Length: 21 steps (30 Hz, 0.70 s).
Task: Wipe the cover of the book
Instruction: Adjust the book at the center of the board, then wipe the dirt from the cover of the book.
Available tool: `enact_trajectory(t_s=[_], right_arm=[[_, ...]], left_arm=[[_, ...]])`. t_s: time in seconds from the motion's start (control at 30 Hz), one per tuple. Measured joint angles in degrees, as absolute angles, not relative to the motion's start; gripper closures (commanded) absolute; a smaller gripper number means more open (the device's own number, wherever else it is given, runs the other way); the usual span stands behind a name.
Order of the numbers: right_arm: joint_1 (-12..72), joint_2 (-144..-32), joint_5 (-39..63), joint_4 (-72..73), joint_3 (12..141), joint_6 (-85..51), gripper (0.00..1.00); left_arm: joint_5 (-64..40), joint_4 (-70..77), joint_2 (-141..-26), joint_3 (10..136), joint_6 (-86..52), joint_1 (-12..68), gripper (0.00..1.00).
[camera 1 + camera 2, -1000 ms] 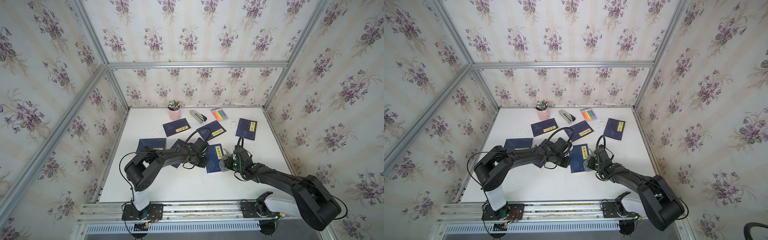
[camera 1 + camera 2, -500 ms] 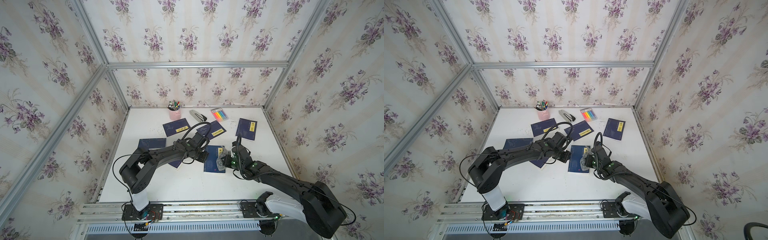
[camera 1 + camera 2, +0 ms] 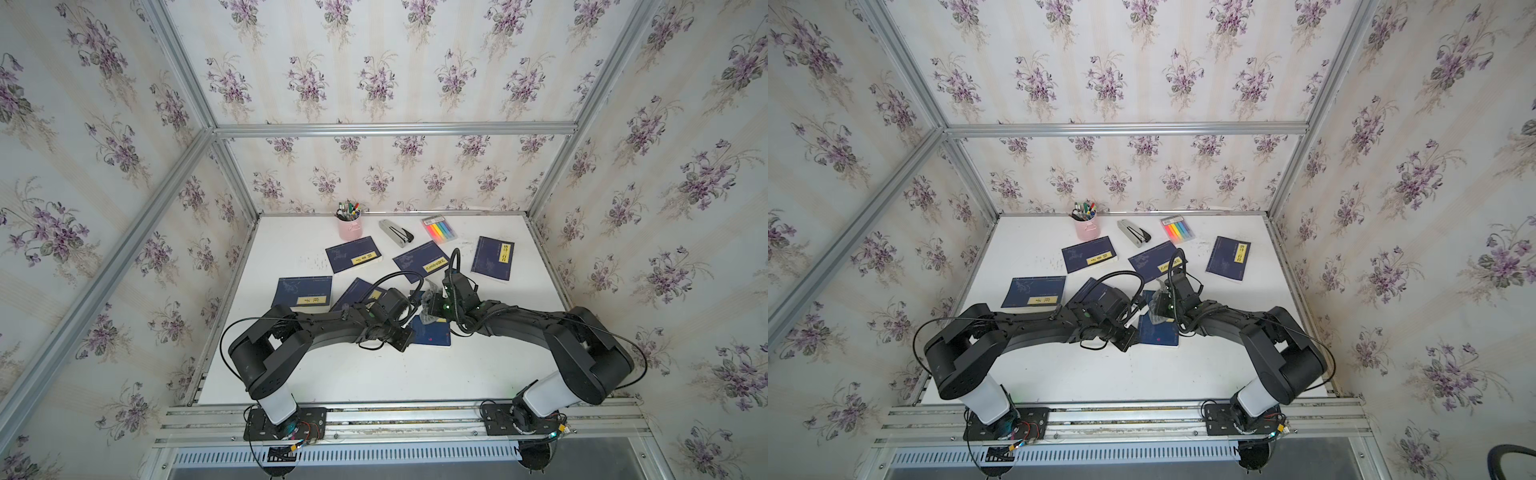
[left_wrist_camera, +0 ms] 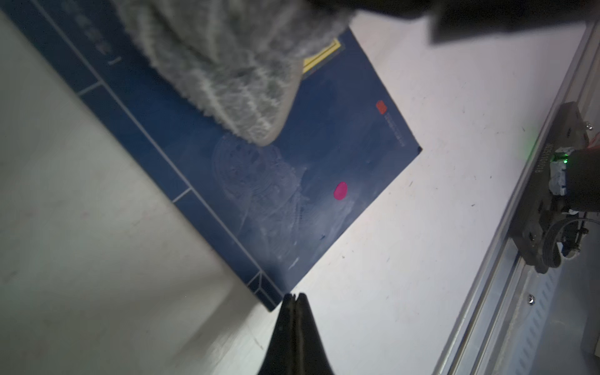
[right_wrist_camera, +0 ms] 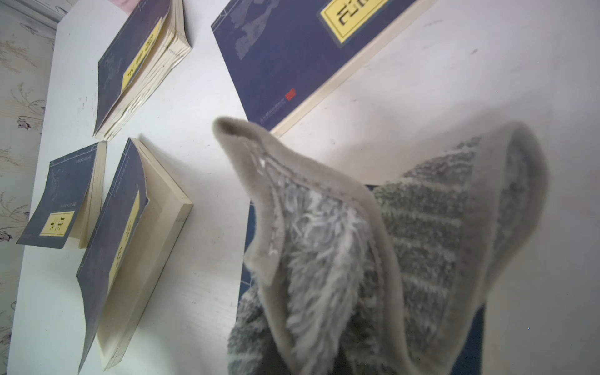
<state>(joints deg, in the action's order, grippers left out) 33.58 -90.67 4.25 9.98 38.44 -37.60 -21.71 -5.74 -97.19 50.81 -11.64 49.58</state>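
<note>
A dark blue book lies flat mid-table, its far half under the two wrists. In the left wrist view its cover shows pale smears and a small pink spot. My right gripper is shut on a grey fluffy cloth, which lies on the far part of the cover, over the yellow title label. The cloth hides the right fingers. My left gripper is shut and empty, its tip at the book's near left corner.
Several other blue books lie around. At the back stand a pink pen cup, a stapler and a pack of coloured markers. A metal rail runs along the table's front edge.
My right gripper has dragged the cloth across the cover, leftward and toward its far end. My left gripper has moved slightly along the book's left side to its near left corner.
</note>
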Motion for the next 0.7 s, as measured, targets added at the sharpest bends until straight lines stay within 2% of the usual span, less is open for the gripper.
enact_trajectory(t_s=[0.27,0.7], right_arm=[[33.6,-93.2,6.1,14.3,37.5,-39.6,1.00],[32.3,-93.1,6.3,15.0,37.0,-40.8,1.00]], left_arm=[[-18.1,-1.1,-99.1,51.8,-11.7,50.9,1.00],[-16.3,14.3,-102.0,45.1,-16.6,51.2,1.00]])
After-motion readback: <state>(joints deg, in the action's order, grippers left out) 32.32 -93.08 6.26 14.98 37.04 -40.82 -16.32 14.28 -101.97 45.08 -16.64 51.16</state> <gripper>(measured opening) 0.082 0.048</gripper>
